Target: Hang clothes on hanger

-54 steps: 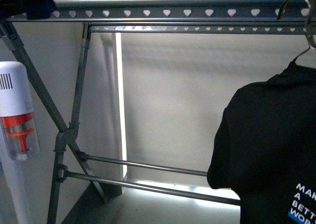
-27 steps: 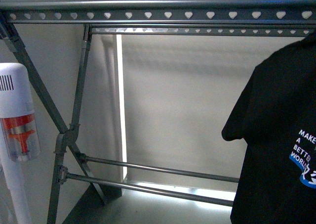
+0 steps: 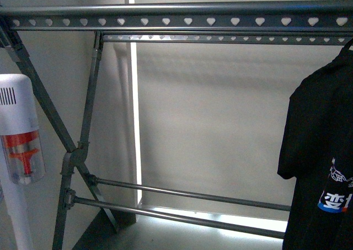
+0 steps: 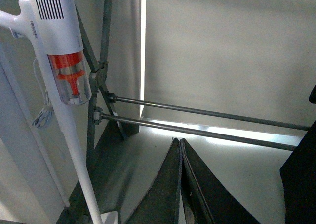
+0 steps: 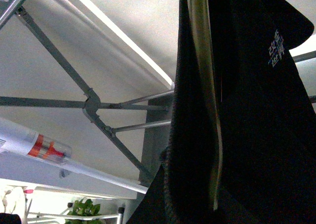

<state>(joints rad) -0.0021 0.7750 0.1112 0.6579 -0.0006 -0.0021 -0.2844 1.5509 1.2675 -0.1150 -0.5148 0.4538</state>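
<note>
A home laundry corner: drying rack, stick vacuum, houseplant.

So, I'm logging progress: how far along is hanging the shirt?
Mostly done by the look of it: the black T-shirt hangs below the grey rack at the right edge, though its hook is out of frame. The left pincer looks shut and empty. The right pincer still holds the hanger, so it isn't released yet.
</note>
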